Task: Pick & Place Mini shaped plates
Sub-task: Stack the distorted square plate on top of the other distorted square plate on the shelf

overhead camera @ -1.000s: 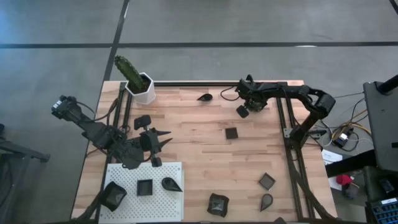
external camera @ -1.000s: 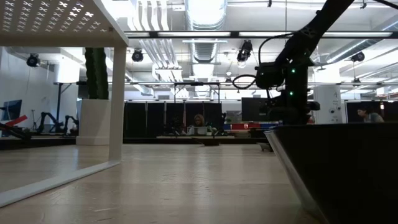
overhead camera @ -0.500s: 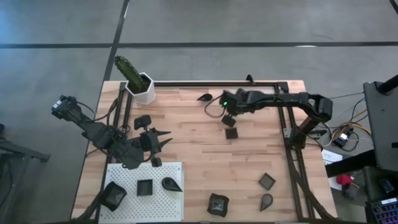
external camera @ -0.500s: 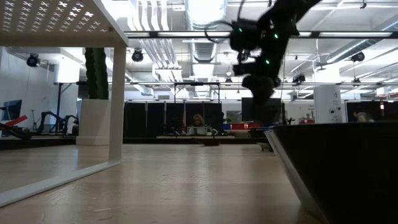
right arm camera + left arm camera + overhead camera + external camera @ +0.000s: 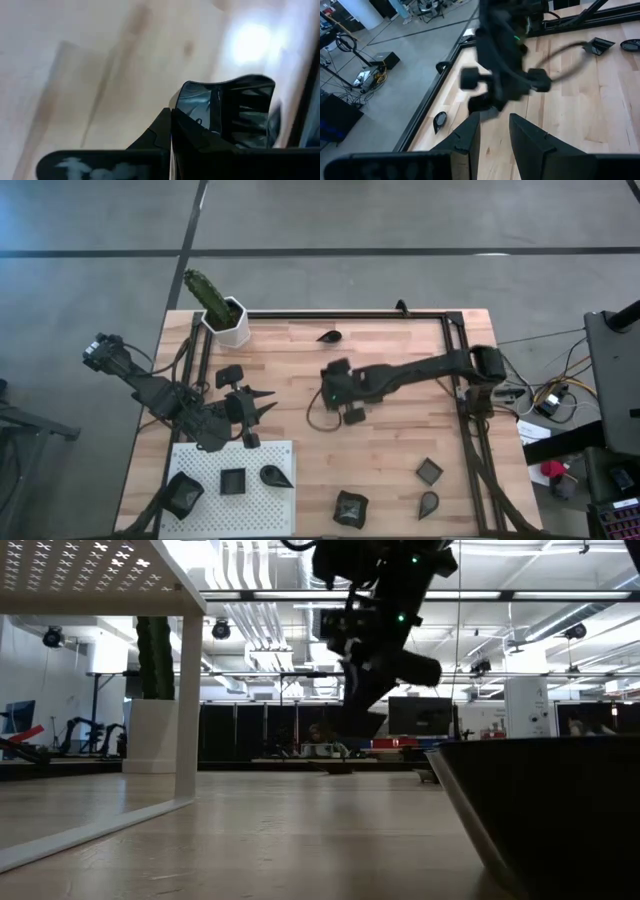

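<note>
My right gripper (image 5: 349, 410) hangs over the middle of the table, shut on a small dark wavy plate (image 5: 227, 112). It also shows high in the low view as the right gripper (image 5: 372, 680). My left gripper (image 5: 262, 404) waits open just beyond the far edge of the white perforated board (image 5: 205, 455). Its fingers show in its own view, at left gripper (image 5: 492, 120). On the board rest a wavy plate (image 5: 183, 493), a square plate (image 5: 233, 480) and a teardrop plate (image 5: 275, 475). Several more dark plates lie flat on the wood. My right gripper pinches the wavy plate by its near rim (image 5: 192, 102), close to a corner. The glossy dish sticks out beyond the fingertips (image 5: 167, 127). In the low view the gripper is well above the table, so the plate is lifted clear.
A teardrop plate (image 5: 328, 336) lies near the far edge. Another square plate (image 5: 428, 471), a teardrop (image 5: 428, 502) and a wavy plate (image 5: 350, 508) lie toward the near right. A white pot with a cactus (image 5: 228, 320) stands at the far left corner. A black frame rail (image 5: 462, 420) borders the right side.
My right arm has swept from the table's far right toward the left and the near side. It has reached out over the middle of the table, still shut on the dark plate. My left arm has kept still.
</note>
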Action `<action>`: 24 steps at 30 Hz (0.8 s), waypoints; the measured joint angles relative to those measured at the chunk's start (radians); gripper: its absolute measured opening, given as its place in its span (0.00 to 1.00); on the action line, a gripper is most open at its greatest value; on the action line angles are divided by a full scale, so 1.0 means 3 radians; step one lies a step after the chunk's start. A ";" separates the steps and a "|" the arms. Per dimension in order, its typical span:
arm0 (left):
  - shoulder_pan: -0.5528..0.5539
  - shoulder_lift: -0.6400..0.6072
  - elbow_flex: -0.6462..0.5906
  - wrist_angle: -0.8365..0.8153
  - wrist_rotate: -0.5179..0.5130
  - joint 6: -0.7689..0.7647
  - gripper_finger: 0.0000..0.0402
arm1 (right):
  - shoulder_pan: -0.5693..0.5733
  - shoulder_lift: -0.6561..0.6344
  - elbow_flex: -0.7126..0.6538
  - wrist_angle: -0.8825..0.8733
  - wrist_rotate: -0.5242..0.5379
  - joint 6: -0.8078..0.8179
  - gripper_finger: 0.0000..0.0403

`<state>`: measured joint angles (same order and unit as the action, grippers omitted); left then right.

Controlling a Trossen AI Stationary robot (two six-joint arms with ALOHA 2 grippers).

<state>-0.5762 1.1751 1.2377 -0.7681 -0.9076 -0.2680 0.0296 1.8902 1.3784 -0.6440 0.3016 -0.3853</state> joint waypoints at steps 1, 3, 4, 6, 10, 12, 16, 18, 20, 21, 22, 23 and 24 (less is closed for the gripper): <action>0.0000 0.0000 0.0000 0.0000 0.0002 0.0000 0.25 | 0.0049 0.0067 0.0035 -0.0005 -0.0007 -0.0091 0.02; -0.0001 0.0000 0.0000 -0.0001 0.0003 0.0000 0.25 | 0.0135 0.0200 0.0099 0.0002 -0.0064 -0.0247 0.02; 0.0000 0.0000 0.0000 -0.0001 0.0007 0.0000 0.25 | 0.0164 0.0261 0.0127 -0.0001 -0.0091 -0.0308 0.02; 0.0000 0.0000 0.0000 -0.0001 0.0017 -0.0001 0.25 | 0.0227 0.0392 0.0193 0.0015 -0.0109 -0.0398 0.02; -0.0001 0.0000 0.0000 0.0000 0.0021 -0.0001 0.25 | 0.0305 0.0610 0.0308 0.0021 -0.0110 -0.0494 0.02; -0.0001 0.0000 0.0000 -0.0003 0.0021 -0.0001 0.25 | 0.0325 0.0676 0.0350 0.0015 -0.0111 -0.0514 0.02; -0.0001 0.0000 0.0000 -0.0007 0.0021 -0.0001 0.25 | 0.0332 0.0732 0.0388 0.0025 -0.0109 -0.0547 0.02; -0.0001 0.0000 0.0000 -0.0011 0.0021 -0.0002 0.25 | 0.0331 0.0733 0.0388 0.0024 -0.0118 -0.0556 0.02; 0.0000 0.0000 0.0000 -0.0011 0.0021 -0.0001 0.25 | 0.0331 0.0733 0.0388 0.0025 -0.0119 -0.0559 0.02; -0.0001 0.0000 0.0000 -0.0011 0.0021 -0.0001 0.25 | 0.0331 0.0733 0.0388 0.0024 -0.0118 -0.0558 0.02; 0.0000 0.0000 0.0000 -0.0011 0.0021 -0.0001 0.25 | 0.0331 0.0733 0.0388 0.0023 -0.0123 -0.0560 0.02; -0.0001 0.0000 0.0000 -0.0011 0.0021 -0.0002 0.25 | 0.0331 0.0733 0.0388 0.0022 -0.0123 -0.0561 0.02; 0.0000 0.0000 0.0000 -0.0013 0.0021 -0.0002 0.25 | 0.0331 0.0733 0.0387 0.0022 -0.0125 -0.0563 0.02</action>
<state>-0.5762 1.1751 1.2377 -0.7719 -0.9012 -0.2685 0.1287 2.1101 1.4944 -0.6373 0.2642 -0.5541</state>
